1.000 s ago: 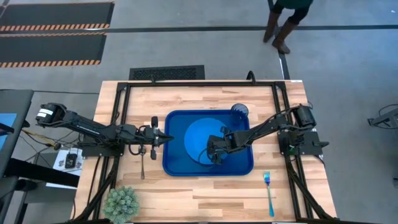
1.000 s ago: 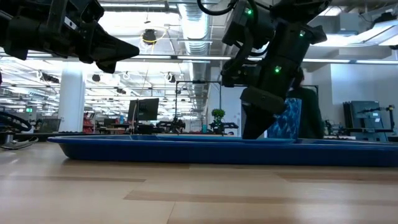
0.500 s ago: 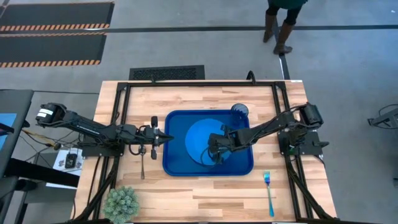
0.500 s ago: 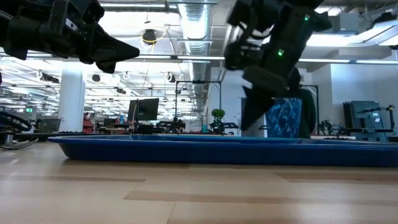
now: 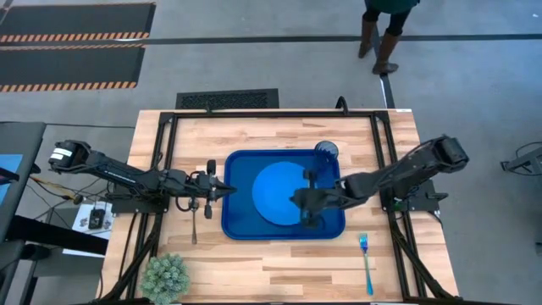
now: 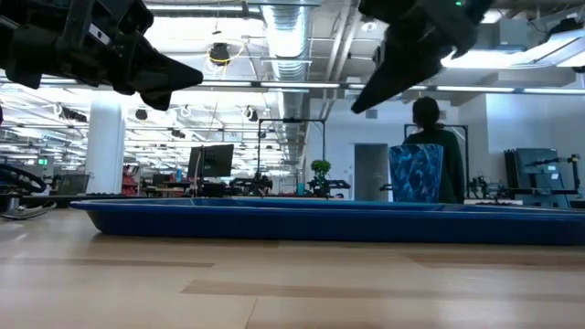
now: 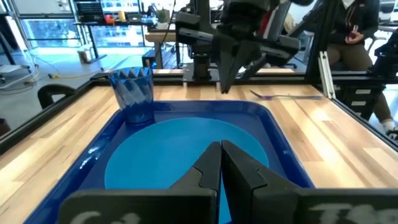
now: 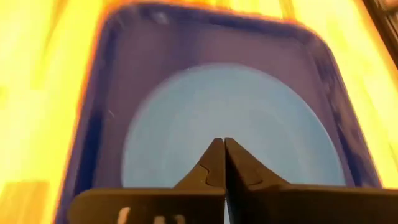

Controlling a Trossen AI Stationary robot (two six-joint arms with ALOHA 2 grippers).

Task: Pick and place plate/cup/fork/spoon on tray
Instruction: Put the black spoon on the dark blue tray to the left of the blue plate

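Observation:
The dark blue tray lies mid-table. The bright blue plate lies flat in it. The dark blue cup stands in the tray's far right corner. The teal fork lies on the table near the tray's near right corner. The spoon lies on the table left of the tray. My right gripper is shut and empty, raised above the plate's right part. My left gripper is shut and empty, hovering over the tray's left rim.
A small green plant stands at the table's near left corner. A black frame runs along the table's sides. A person stands beyond the far edge. Bare wood lies between the tray and the near edge.
My right gripper has risen from the plate's near right edge and drawn back toward the table's right edge. The plate now lies flat in the tray with nothing on it.

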